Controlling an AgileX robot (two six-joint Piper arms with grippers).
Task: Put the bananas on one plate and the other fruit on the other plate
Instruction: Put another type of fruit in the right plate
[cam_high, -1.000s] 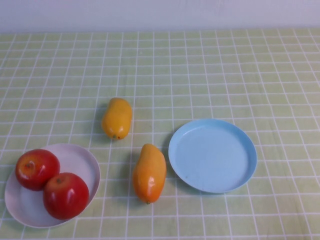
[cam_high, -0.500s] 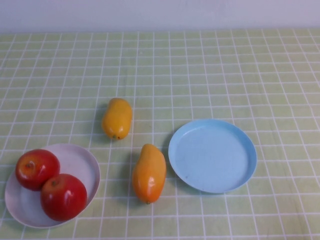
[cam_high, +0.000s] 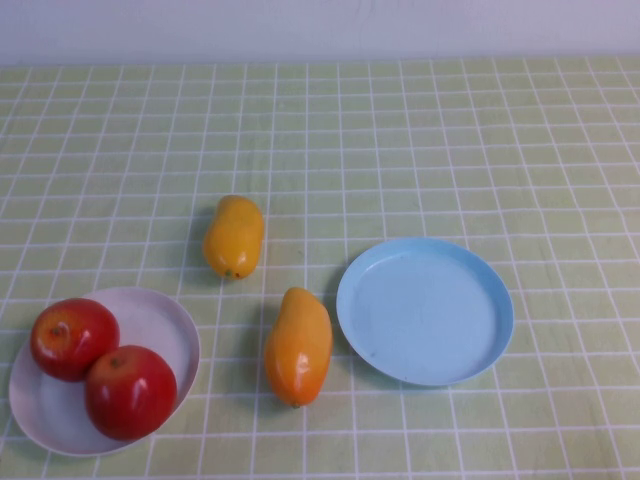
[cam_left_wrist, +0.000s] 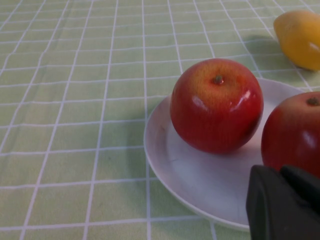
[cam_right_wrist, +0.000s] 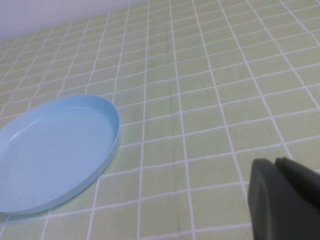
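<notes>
Two red apples sit together on the white plate (cam_high: 170, 325) at the near left of the counter (cam_high: 400, 130), which is covered with a green cloth checked in white. The left apple (cam_high: 73, 338) and the nearer apple (cam_high: 131, 392) touch each other, both resting inside the plate's rim. The two yellow-orange bananas lie on the bare cloth: the far banana (cam_high: 235, 236) is out beyond the white plate toward the middle of the counter, and the near banana (cam_high: 298, 345) lies between the two plates, just beside the left rim of the light blue plate (cam_high: 425, 311) but on the cloth. The blue plate sits right of centre. The left gripper (cam_left_wrist: 283, 204) shows only in its own wrist view, as a dark body low over the near edge of the white plate, close beside the nearer apple; its jaws are shut. That view also shows one apple (cam_left_wrist: 216, 105) with its stem dimple up and a banana (cam_left_wrist: 299, 37) beyond the plate. The right gripper (cam_right_wrist: 282, 200) likewise appears only as a dark body in its wrist view, over bare cloth to the right of the blue plate (cam_right_wrist: 52, 150); its jaws are shut too.
</notes>
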